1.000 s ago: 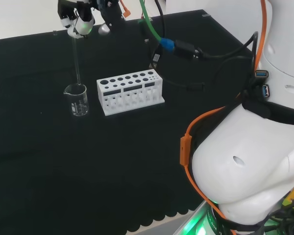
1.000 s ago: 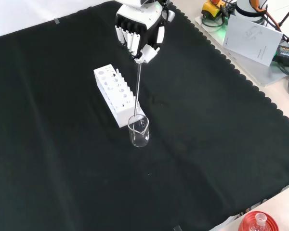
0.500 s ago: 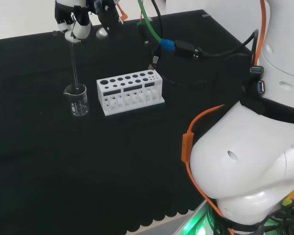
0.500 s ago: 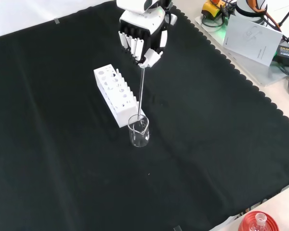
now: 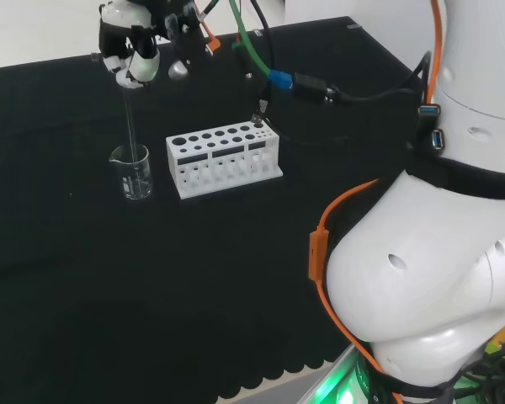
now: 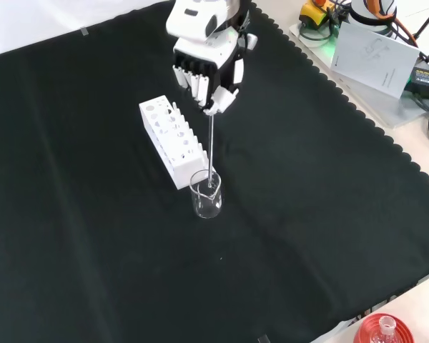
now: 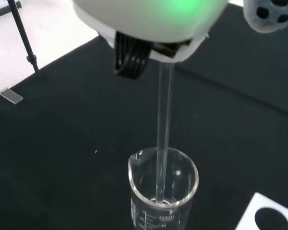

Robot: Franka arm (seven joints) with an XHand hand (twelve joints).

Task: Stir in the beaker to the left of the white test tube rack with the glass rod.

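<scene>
A small clear beaker [image 5: 133, 172] stands on the black cloth just left of the white test tube rack [image 5: 224, 157] in the head view; in the front view the beaker [image 6: 206, 195] sits at the rack's [image 6: 171, 141] near end. My hand [image 5: 131, 52] hovers above it, fingers curled on the top of a glass rod [image 5: 131, 118]. The rod [image 6: 211, 146] hangs nearly upright with its lower end inside the beaker. The wrist view shows the rod [image 7: 163, 139] ending above the floor of the beaker [image 7: 162, 189].
A red ribbed stand with a flask [image 6: 385, 331] sits at the front view's bottom right edge. Papers and cables [image 6: 375, 48] lie off the cloth at that view's top right. The arm's white links [image 5: 438, 269] rise on the head view's right.
The hand has come down a little and shifted over the beaker, so the rod now stands straighter and reaches deeper into it. Beaker and rack have not moved.
</scene>
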